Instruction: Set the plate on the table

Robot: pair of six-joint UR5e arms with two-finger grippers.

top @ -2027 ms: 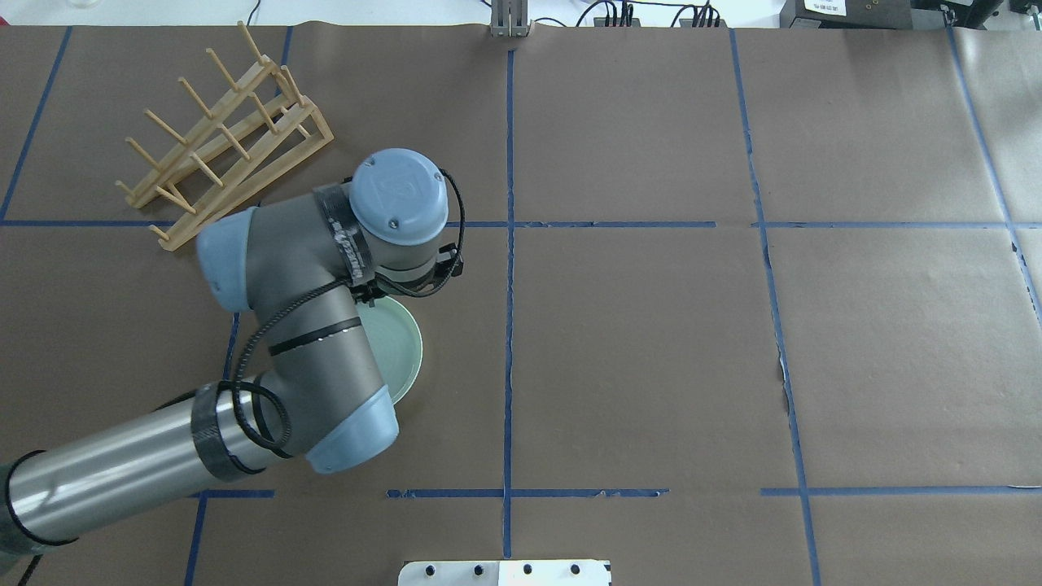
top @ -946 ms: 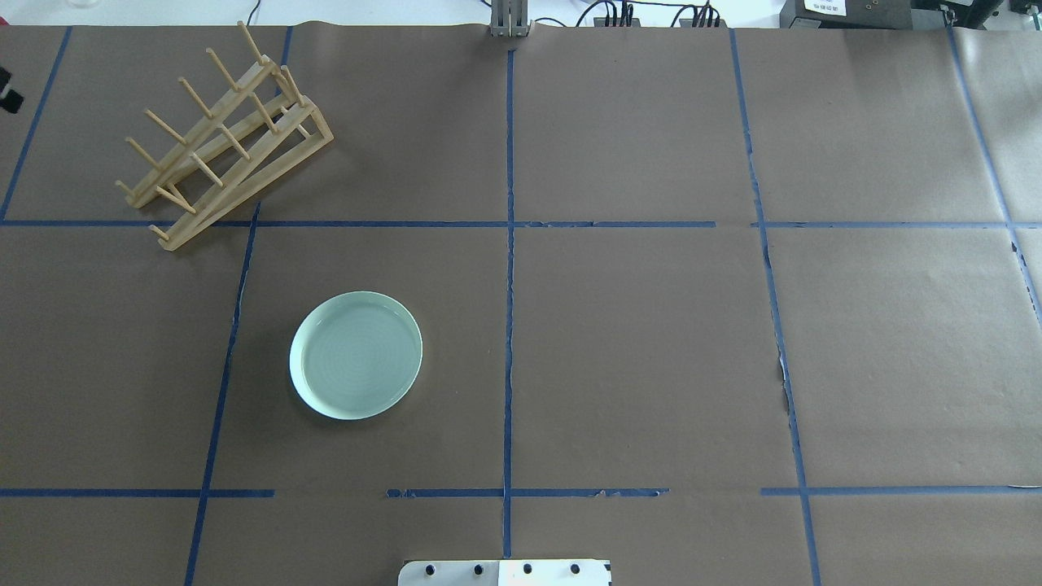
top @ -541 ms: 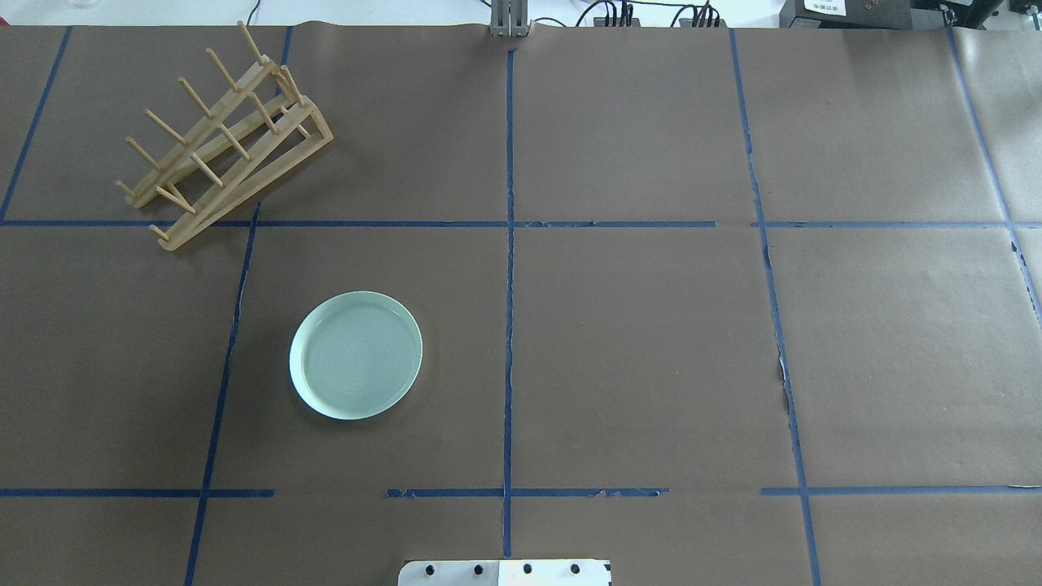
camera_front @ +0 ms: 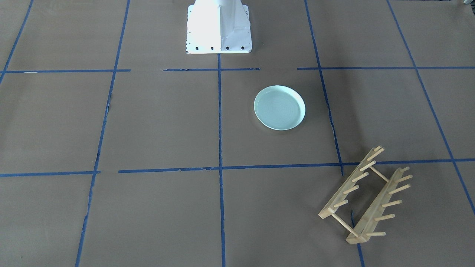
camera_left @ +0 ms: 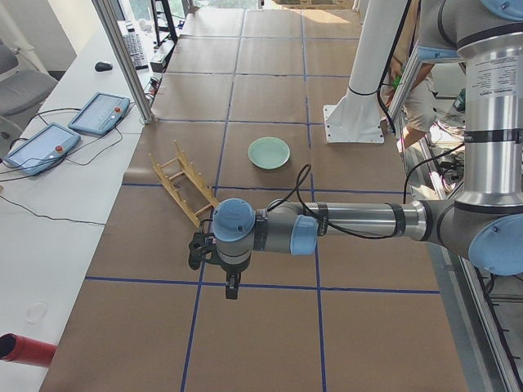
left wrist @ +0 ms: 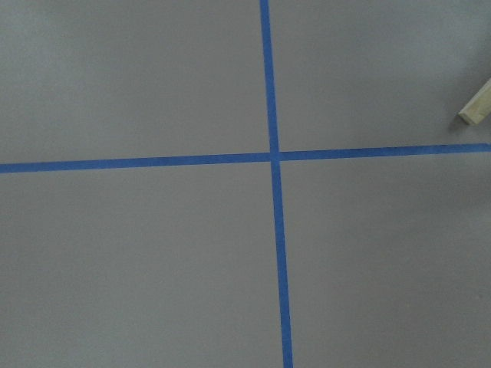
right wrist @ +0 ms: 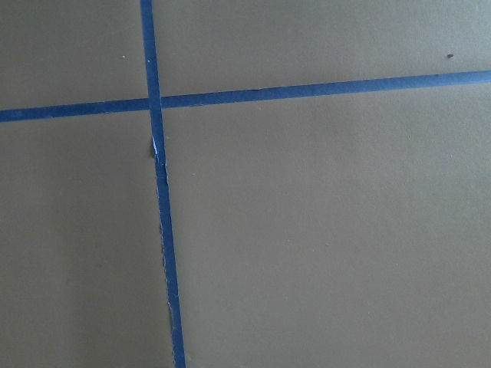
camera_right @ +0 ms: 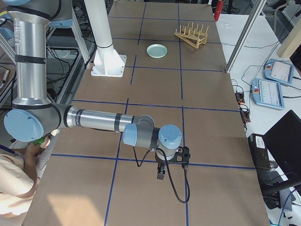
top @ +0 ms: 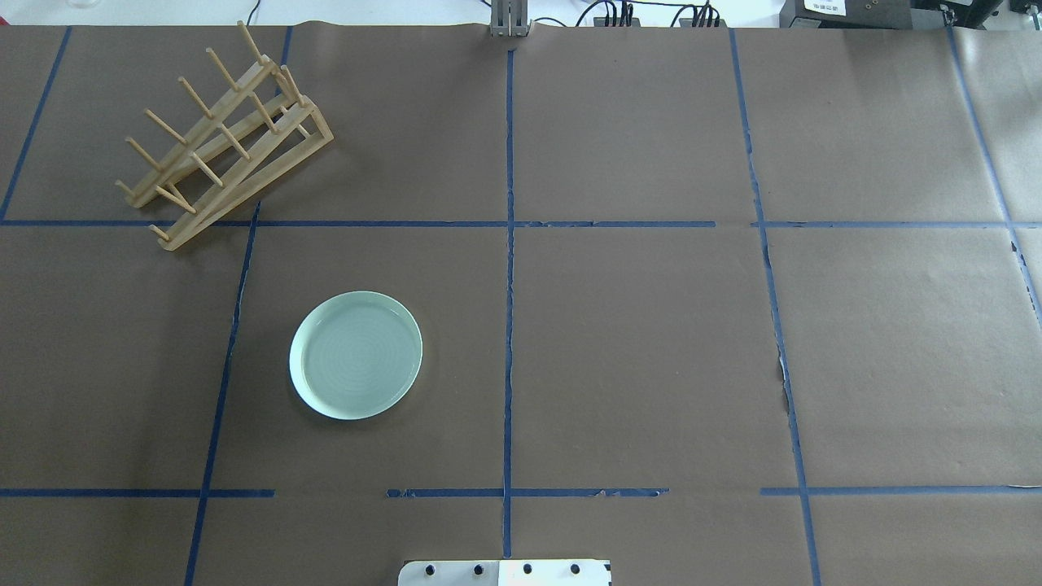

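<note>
The pale mint-green plate (top: pixel 356 355) lies flat on the brown table (top: pixel 651 350), left of the centre tape line; it also shows in the front view (camera_front: pixel 279 107) and both side views (camera_left: pixel 269 152) (camera_right: pixel 156 50). No gripper touches it. My left gripper (camera_left: pixel 232 286) hangs over the table's left end, past the rack, far from the plate. My right gripper (camera_right: pixel 161 174) hangs over the table's right end. Both show only in the side views, so I cannot tell whether they are open or shut. Both wrist views show bare paper and tape, the left one also an end of the rack.
A light wooden peg rack (top: pixel 224 134) stands at the far left, beyond the plate (camera_front: pixel 365 196); one end of it shows in the left wrist view (left wrist: pixel 476 111). The white robot base (top: pixel 505 572) is at the near edge. Tablets (camera_left: pixel 41 147) lie beside the table.
Two seconds ago my left arm was over the plate; it has since left the overhead view. The plate lies in the same spot, and nothing on the table has changed since.
</note>
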